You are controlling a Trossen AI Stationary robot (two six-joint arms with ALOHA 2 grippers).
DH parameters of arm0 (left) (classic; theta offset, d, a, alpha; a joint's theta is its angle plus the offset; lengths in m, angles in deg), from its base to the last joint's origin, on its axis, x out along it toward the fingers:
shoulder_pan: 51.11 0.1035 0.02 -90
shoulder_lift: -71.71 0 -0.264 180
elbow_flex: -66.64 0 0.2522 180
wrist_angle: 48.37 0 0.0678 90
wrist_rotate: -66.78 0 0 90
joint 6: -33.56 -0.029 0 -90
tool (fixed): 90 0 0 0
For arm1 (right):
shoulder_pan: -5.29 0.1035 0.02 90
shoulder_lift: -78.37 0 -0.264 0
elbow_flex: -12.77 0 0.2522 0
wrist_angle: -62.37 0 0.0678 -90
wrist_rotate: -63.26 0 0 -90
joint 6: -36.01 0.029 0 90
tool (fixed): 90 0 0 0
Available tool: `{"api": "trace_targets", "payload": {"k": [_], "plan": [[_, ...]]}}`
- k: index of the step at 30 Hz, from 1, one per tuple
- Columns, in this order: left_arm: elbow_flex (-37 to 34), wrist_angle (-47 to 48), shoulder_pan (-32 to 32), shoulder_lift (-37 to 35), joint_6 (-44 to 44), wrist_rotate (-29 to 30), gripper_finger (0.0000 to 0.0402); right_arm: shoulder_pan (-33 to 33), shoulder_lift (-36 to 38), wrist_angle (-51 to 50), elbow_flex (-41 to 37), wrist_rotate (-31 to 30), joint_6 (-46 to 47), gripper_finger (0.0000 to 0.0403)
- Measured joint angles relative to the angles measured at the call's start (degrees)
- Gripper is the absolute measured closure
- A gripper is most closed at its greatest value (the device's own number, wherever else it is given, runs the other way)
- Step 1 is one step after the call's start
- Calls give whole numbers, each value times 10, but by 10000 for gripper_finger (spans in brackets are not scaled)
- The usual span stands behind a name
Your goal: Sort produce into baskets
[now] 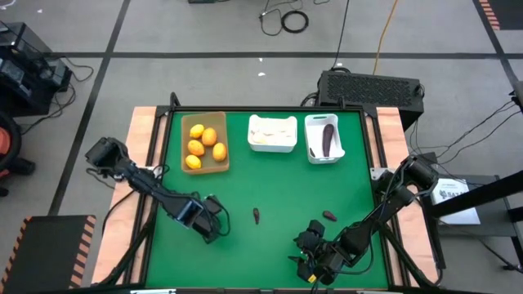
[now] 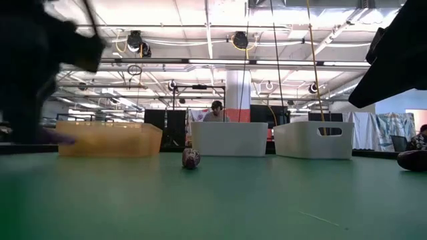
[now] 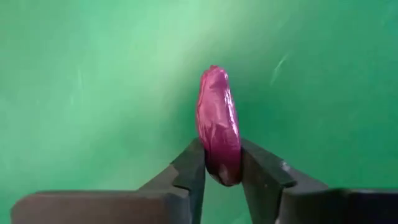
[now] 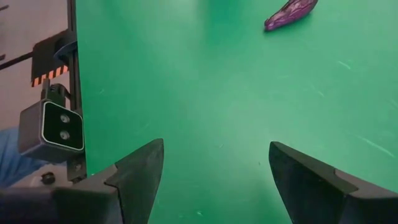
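Clamped between the two dark fingers (image 3: 186, 171) of my left tool (image 3: 222, 174) is a purple eggplant (image 3: 219, 124), gripped at one end with the rest of it jutting out over the green desk (image 3: 93, 93). Seen from above, that left tool (image 1: 211, 224) sits low at the near left part of the desk (image 1: 270, 184). A second eggplant (image 1: 257, 215) lies loose near the middle of the desk, and a third eggplant (image 1: 329, 216) lies off to its right, just ahead of my right tool (image 1: 308, 249). My right tool (image 4: 214, 165) hovers at the near right with its fingers (image 4: 140, 171) spread apart and nothing between them; the third eggplant (image 4: 291, 14) shows beyond them. Along the far edge stand three baskets: a tan tray (image 1: 185, 121) holding five orange fruits (image 1: 204, 144), a white bin (image 1: 291, 147) in the middle with pale garlic bulbs (image 1: 270, 131), and another white bin (image 1: 338, 151) on the right with one eggplant (image 1: 328, 139) inside. From desk height, the second eggplant (image 2: 191, 159) lies in front of the baskets, and a person (image 2: 216, 112) shows in the room behind.
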Motion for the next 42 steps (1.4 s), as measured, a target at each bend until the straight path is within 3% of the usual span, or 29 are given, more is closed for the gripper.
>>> {"api": "trace_targets", "payload": {"k": [4, 6, 8, 13, 17, 22, 30, 42], "plan": [[39, -21, 28, 0, -46, 77, 322, 0, 0, 0, 0, -1, -12, 122], [52, -59, 57, -1, -81, 123, 323, 0, 0, 0, 0, -4, -17, 122], [59, -126, 101, -1, -147, 133, 324, 0, 0, 0, 0, -8, -24, 122], [63, -383, 235, 13, -323, 39, 325, 2, 0, -1, 0, -11, -25, 122], [102, -491, 334, 63, -399, -38, 325, 15, 0, -5, 0, -4, -6, 122], [222, -533, 408, 167, -420, -117, 325, 33, 0, -6, 0, -16, 40, 122], [424, -534, 457, 340, -432, -165, 325, 45, 0, -16, 0, -25, 145, 122], [596, -538, 475, 496, -413, -182, 325, 42, 0, -65, 0, -50, 204, 122]]}}
